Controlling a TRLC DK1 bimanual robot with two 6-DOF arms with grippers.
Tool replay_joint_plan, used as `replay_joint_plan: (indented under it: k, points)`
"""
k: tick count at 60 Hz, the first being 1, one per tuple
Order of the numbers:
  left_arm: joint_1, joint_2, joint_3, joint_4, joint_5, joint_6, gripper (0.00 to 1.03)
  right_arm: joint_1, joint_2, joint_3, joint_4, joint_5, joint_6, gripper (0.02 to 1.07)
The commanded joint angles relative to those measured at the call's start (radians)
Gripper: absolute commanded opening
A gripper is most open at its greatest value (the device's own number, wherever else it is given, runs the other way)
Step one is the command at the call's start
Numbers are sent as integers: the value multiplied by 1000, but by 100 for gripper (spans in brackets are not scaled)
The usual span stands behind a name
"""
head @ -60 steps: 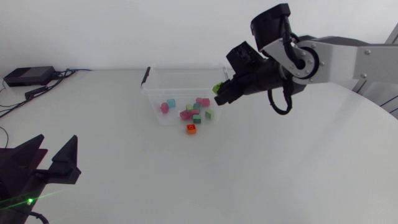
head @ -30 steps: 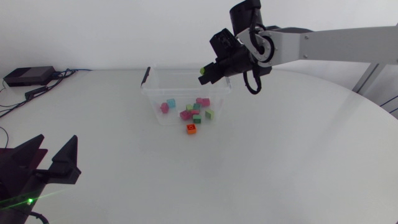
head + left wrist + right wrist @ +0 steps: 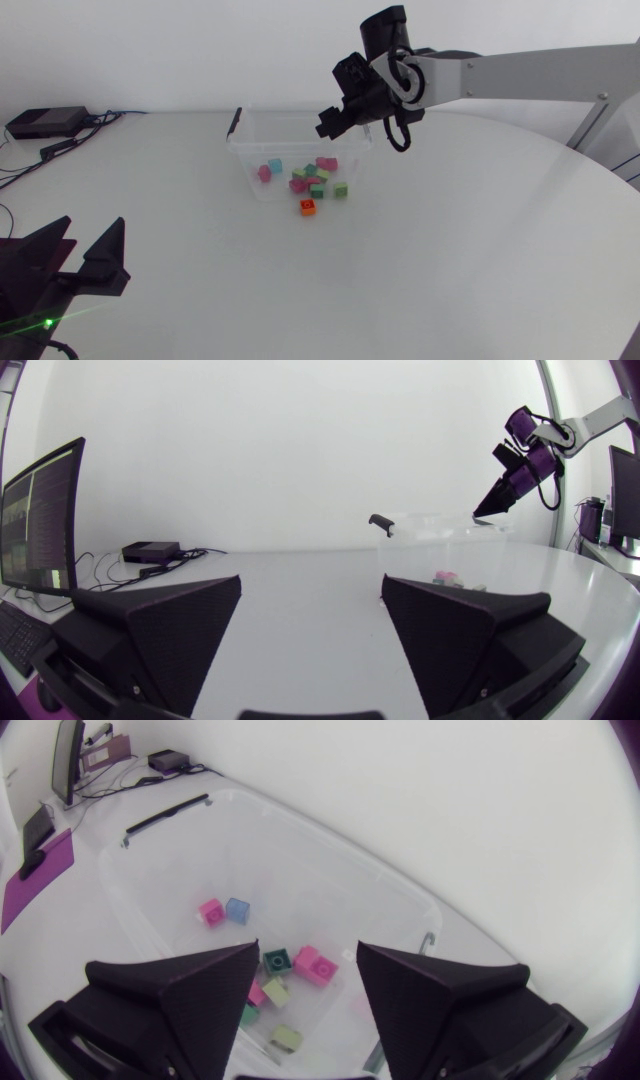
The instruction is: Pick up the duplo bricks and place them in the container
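A clear plastic container (image 3: 247,150) stands at the table's back middle with several duplo bricks in it: pink (image 3: 265,172), blue (image 3: 275,165), green (image 3: 341,190). An orange brick (image 3: 308,207) lies at the container's front wall. My right gripper (image 3: 328,128) hangs over the container's right rear corner, open with nothing between its fingers. Below it the right wrist view shows my right gripper (image 3: 308,952) over a pink brick (image 3: 211,910), a blue brick (image 3: 238,908) and a pale green brick (image 3: 285,1038). My left gripper (image 3: 85,265) rests open at the front left, far from the container (image 3: 440,545).
A black box (image 3: 45,122) with cables sits at the table's back left. The container has a black handle (image 3: 236,122) on its left end. Bare white table lies between my left gripper (image 3: 310,640) and the container.
My right gripper carried a lime brick leftward over the container, then opened; the brick is no longer in its fingers. My left arm has not moved.
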Motion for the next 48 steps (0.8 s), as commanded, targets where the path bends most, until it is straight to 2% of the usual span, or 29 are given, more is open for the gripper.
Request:
replay_joint_plan:
  k: [1, 7, 13, 19, 31, 39, 44, 48]
  points:
    - [8, -11, -22, -3, -6, -22, 98, 14, -79, -29, -7, 8, 26, 84]
    - [8, -11, -22, -3, -6, -22, 98, 37, -170, -122, -10, 7, 72, 84]
    - [8, -11, -22, -3, -6, -22, 98, 64, -220, -193, -50, 10, 107, 89]
    - [8, -11, -22, -3, -6, -22, 98, 107, -250, -280, -76, 18, 176, 98]
    - [8, -11, -22, -3, -6, -22, 98, 191, -240, -408, -67, 19, 198, 98]
    - [8, -11, -22, -3, -6, -22, 98, 258, -196, -444, -44, 59, 201, 98]
    - [8, -11, -22, -3, -6, -22, 98, 283, -139, -424, -45, 146, 201, 98]
    - [8, -11, -22, -3, -6, -22, 98, 284, -96, -400, -55, 163, 202, 98]
